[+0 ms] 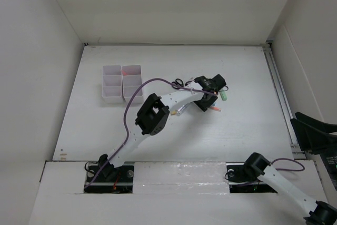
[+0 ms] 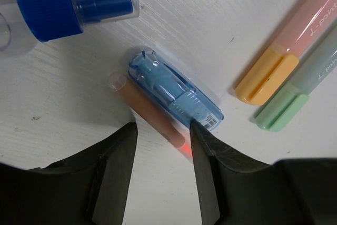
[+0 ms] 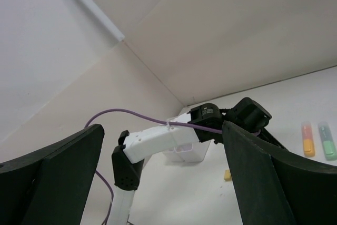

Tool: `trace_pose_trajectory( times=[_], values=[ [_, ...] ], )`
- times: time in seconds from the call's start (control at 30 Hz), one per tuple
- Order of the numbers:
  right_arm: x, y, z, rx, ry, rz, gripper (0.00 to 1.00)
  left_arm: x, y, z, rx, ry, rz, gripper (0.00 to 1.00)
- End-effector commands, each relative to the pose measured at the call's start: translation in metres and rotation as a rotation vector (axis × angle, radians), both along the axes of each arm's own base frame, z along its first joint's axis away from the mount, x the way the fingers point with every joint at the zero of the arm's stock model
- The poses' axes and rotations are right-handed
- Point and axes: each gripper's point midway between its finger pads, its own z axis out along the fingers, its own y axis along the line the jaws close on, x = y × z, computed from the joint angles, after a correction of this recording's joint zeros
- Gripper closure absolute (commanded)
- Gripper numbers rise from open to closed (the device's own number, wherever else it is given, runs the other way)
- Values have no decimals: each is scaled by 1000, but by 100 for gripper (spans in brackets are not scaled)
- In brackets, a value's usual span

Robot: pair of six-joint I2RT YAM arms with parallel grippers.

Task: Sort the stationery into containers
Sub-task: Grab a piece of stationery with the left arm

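Left end effector (image 2: 162, 128) straddles thin pink pen (image 2: 145, 111) beside blue correction tape.

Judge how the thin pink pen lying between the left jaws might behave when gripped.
The pink pen looks thin and round, so it will probably roll on the smooth table if nudged. It lies alongside the blue correction tape, which may block it or get dragged along. It seems rigid and light.

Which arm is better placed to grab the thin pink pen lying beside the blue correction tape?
Left: the left gripper is down at the pile, fingers straddling the pink pen beside the blue correction tape. The right arm sits back at the near edge, far from it.
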Motion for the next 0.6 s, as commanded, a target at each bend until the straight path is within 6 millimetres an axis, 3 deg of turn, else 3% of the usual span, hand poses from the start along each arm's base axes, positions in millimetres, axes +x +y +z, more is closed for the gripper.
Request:
trace_pose_trajectory(
  times=[0.0,0.17,0.33,0.57],
  values=[
    [-6,-5,6,2,-28,6,0,-22,60,-63,267,104,15,58],
    [-6,-3,6,0,-30,15,0,-24,60,-66,263,107,-24,58],
    [-11,-8,8,3,-34,15,0,-41,71,-85,319,189,-71,61],
    [-17,-14,9,17,-48,14,0,-48,88,-76,381,208,-88,67]
  ],
)
